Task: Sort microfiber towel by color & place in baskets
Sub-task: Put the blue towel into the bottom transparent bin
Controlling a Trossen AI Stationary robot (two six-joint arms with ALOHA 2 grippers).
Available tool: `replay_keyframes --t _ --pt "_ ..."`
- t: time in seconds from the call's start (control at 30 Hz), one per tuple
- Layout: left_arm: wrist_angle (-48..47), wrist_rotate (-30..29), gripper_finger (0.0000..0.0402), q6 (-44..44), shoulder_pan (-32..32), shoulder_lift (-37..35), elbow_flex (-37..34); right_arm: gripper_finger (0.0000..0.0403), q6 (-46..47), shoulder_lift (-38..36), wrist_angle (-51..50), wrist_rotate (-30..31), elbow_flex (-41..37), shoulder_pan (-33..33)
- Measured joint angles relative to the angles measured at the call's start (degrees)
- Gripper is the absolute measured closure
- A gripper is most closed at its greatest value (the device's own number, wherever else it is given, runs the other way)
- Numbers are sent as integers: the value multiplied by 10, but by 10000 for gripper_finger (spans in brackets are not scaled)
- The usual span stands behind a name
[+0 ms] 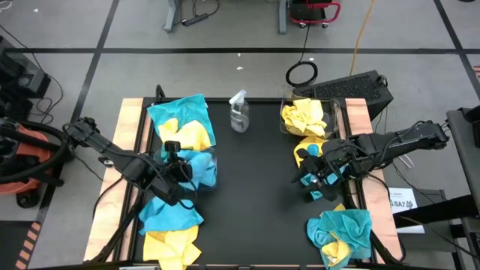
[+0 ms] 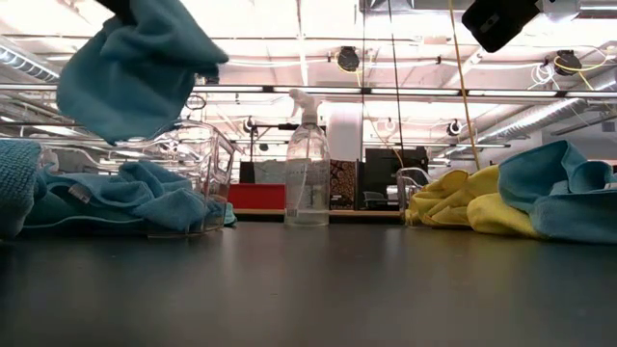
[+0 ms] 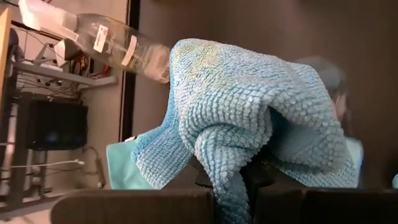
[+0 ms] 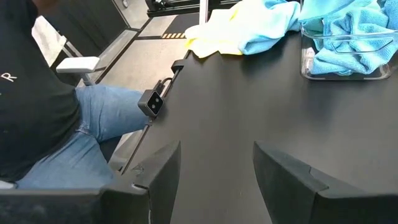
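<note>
Teal-blue towel (image 3: 249, 112), waffle-textured; yellow towels (image 1: 304, 116); black table (image 1: 259, 180).

In the left wrist view a teal towel (image 3: 249, 118) drapes over the left gripper's fingertips (image 3: 233, 186), hiding them and most of the table beyond. In the low view that towel (image 2: 135, 63) is cut off by the top edge, so its grip goes unseen. The left basket (image 1: 196, 166) lies largely hidden under the arm. A seated person (image 4: 43, 118) is cropped at the edge
</note>
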Motion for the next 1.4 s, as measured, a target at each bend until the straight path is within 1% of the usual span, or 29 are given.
replay_keyframes --t 0.13,0.33,0.6,0.83,0.9,1.17,1.4 --pt "-5 13 384 23 11 0 -28 209 0 0 0 0 0 0" --pt "4 51 384 31 52 0 -82 209 0 0 0 0 0 0" --pt "138 120 384 99 87 0 -148 209 0 0 0 0 0 0" --pt "217 185 384 129 119 0 -196 209 0 0 0 0 0 0" --pt "239 207 384 132 128 0 -212 209 0 0 0 0 0 0" --pt "317 253 372 137 168 0 -277 209 -2 0 0 0 0 0" --pt "357 292 369 137 201 0 -318 209 -2 0 0 0 0 0"
